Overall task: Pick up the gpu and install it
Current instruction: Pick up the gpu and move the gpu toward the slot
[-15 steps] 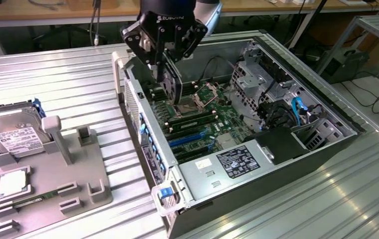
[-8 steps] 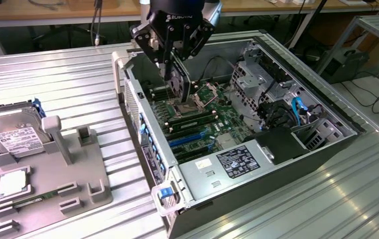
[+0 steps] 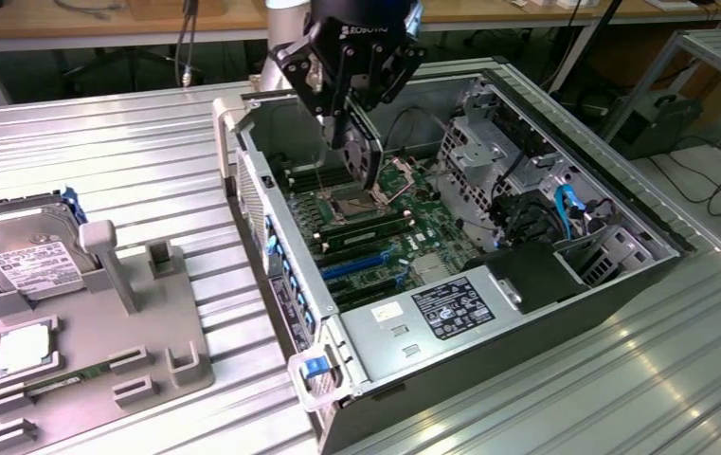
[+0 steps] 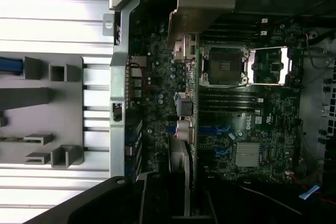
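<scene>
The gripper (image 3: 350, 106) hangs over the open computer case (image 3: 499, 379), above its rear half, with its fingers (image 3: 325, 95) clenched on the gpu (image 3: 364, 166). The card is clear of the counter (image 3: 107, 152) and hangs on edge, lowered partway inside the case and above the motherboard (image 3: 392, 246); whether it touches any slot I cannot tell. In the wrist view the card appears edge-on as a narrow strip running across the board, its pale metal bracket (image 4: 199, 3) pointing at the case's long side wall. The open processor socket (image 4: 223, 66) sits on the case floor just beside the card's line, and a small silver heat sink (image 4: 247, 154) lies farther along the same board.

Outside the case, well apart from it on the exterior view's left, a grey holder tray (image 3: 95, 370) rests on the ribbed counter. A boxy hard drive (image 3: 26, 261) with a white label leans in the tray's end farthest from the case's front, and a small square silver chip (image 3: 26, 346) lies flat in the tray
</scene>
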Controlling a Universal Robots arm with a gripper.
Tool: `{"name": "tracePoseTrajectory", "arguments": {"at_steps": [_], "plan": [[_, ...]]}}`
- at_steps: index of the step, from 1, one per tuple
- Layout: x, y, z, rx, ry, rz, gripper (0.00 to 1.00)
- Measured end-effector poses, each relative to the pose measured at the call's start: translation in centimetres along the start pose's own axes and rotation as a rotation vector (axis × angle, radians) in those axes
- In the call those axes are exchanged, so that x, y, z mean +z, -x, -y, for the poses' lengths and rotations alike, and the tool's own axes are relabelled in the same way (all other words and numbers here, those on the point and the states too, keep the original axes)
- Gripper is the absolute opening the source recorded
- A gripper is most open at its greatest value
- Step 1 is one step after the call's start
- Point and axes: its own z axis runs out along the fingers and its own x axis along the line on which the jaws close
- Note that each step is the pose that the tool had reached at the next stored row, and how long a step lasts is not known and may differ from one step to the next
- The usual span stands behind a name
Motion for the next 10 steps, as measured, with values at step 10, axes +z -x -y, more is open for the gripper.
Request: {"name": "tracePoseTrajectory", "arguments": {"at_steps": [10], "plan": [[0.06, 2.4, -0.09, 0.000, 0.0001, 0.0001, 0.28]]}}
